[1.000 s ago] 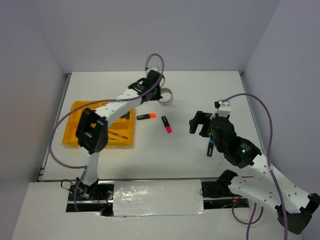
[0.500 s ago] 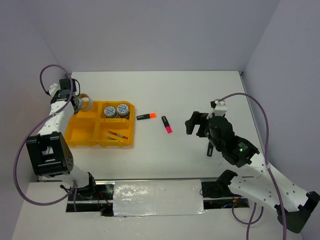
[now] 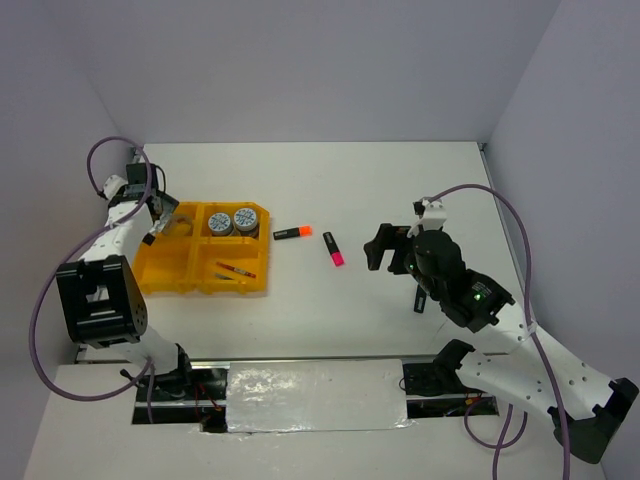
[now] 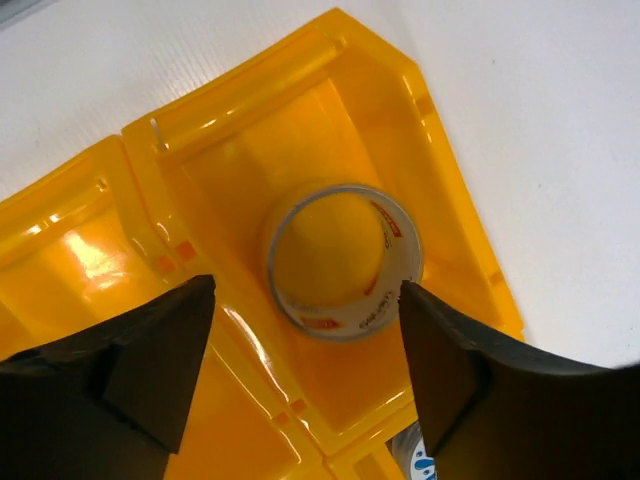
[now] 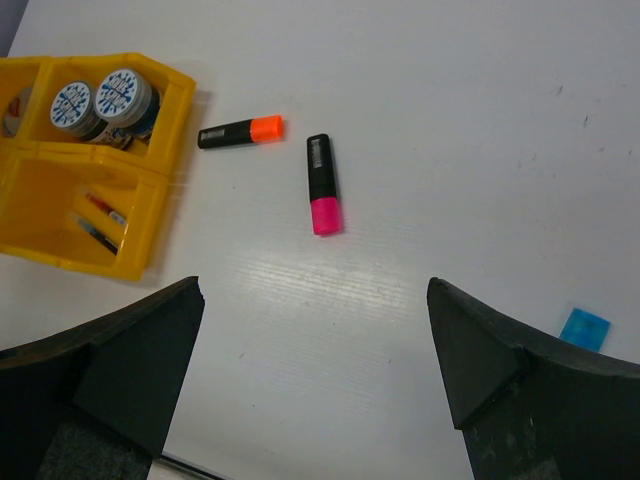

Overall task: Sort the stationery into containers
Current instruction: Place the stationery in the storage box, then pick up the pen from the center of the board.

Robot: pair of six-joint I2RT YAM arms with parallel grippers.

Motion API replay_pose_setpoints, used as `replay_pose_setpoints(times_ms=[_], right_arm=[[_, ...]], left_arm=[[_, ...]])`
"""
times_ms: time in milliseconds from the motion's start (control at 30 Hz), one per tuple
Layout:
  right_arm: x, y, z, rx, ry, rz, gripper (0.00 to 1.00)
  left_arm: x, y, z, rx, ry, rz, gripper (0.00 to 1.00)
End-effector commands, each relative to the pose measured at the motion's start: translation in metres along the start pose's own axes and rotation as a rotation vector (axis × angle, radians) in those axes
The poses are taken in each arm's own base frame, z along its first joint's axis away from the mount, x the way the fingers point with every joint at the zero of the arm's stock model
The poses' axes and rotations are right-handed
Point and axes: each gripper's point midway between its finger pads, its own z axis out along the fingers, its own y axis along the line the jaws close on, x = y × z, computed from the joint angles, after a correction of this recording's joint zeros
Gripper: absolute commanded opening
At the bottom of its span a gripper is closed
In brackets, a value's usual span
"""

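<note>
Lying flat, hole upward, one grey tape ring (image 4: 340, 258) sits in the tray's (image 4: 470, 230) far-left compartment, the left gripper (image 4: 303, 290) spread wide above it. Right of the tray lie two: orange highlighter (image 5: 240, 131), cap pointing away, and pink highlighter (image 5: 321, 184), crosswise to it. The right gripper (image 5: 312, 290) gapes, empty.

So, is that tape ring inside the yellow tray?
Inside: the tape ring sits on the floor of a corner compartment of the tray.

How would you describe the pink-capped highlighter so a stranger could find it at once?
Find the yellow tray on the left of the table. Just right of it, two black-bodied highlighters lie on the tabletop. The pink highlighter is the one farther from the tray, pink-capped; the orange highlighter beside it has an orange cap.
</note>
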Motion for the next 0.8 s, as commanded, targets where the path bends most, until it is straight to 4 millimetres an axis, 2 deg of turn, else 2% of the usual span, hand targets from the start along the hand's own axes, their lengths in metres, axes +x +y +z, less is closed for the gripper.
replay_pose_setpoints(times_ms=[0, 67, 133, 167, 200, 233, 267, 300, 333, 367, 400, 433, 467, 500, 533, 567, 633, 667, 767], right_arm=[[-0.007, 0.005, 0.003, -0.023, -0.031, 0.003, 1.00], [-0.006, 0.005, 0.003, -0.023, -0.027, 0.000, 1.00], [-0.007, 0.004, 0.002, -0.018, -0.031, 0.001, 1.00], [-0.008, 0.004, 0.002, -0.019, -0.034, 0.001, 1.00], [-0.007, 0.003, 0.002, -0.017, -0.037, 0.002, 1.00], [-0.009, 0.003, 0.001, -0.016, -0.047, 0.005, 1.00], [-0.010, 0.003, 0.001, -0.018, -0.051, 0.008, 1.00], [-0.012, 0.003, -0.001, -0.023, -0.062, 0.017, 1.00], [-0.014, 0.003, -0.002, -0.027, -0.072, 0.025, 1.00], [-0.017, 0.004, -0.005, -0.037, -0.087, 0.034, 1.00], [-0.016, 0.003, -0.006, -0.038, -0.092, 0.037, 1.00], [-0.018, 0.004, -0.007, -0.047, -0.105, 0.040, 1.00], [-0.020, 0.005, -0.010, -0.061, -0.115, 0.041, 1.00], [-0.020, 0.005, -0.013, -0.070, -0.126, 0.039, 1.00], [-0.022, 0.006, -0.014, -0.080, -0.135, 0.037, 1.00], [-0.023, 0.007, -0.018, -0.096, -0.145, 0.031, 1.00], [-0.024, 0.008, -0.020, -0.113, -0.155, 0.026, 1.00], [-0.024, 0.008, -0.021, -0.120, -0.159, 0.024, 1.00], [-0.024, 0.012, -0.021, -0.142, -0.159, 0.021, 1.00]], left_arm=[[-0.020, -0.003, -0.017, 0.023, -0.066, -0.047, 0.89], [-0.021, -0.007, -0.022, 0.049, -0.067, -0.042, 0.97], [-0.023, -0.018, -0.034, 0.115, -0.063, -0.022, 0.98], [-0.020, -0.028, -0.042, 0.162, -0.061, -0.004, 0.98], [-0.023, -0.051, -0.060, 0.279, -0.092, 0.015, 0.99], [-0.003, -0.079, -0.080, 0.389, -0.098, 0.148, 0.99], [0.005, -0.099, -0.096, 0.472, -0.113, 0.211, 0.99], [0.016, -0.130, -0.123, 0.593, -0.127, 0.291, 0.99], [0.054, -0.156, -0.152, 0.716, -0.125, 0.490, 0.99], [0.074, -0.172, -0.169, 0.799, -0.118, 0.584, 0.99], [0.100, -0.189, -0.181, 0.888, -0.096, 0.748, 0.99], [0.135, -0.198, -0.202, 0.976, -0.065, 0.859, 0.99], [0.155, -0.200, -0.205, 1.016, -0.045, 0.932, 0.99], [0.178, -0.201, -0.200, 1.045, -0.027, 1.045, 0.99], [0.196, -0.199, -0.201, 1.078, -0.004, 1.107, 0.99], [0.223, -0.193, -0.195, 1.100, 0.031, 1.191, 0.99], [0.244, -0.188, -0.188, 1.127, 0.073, 1.249, 0.99], [0.256, -0.183, -0.174, 1.112, 0.101, 1.290, 0.99], [0.277, -0.176, -0.151, 1.076, 0.189, 1.348, 0.99]])
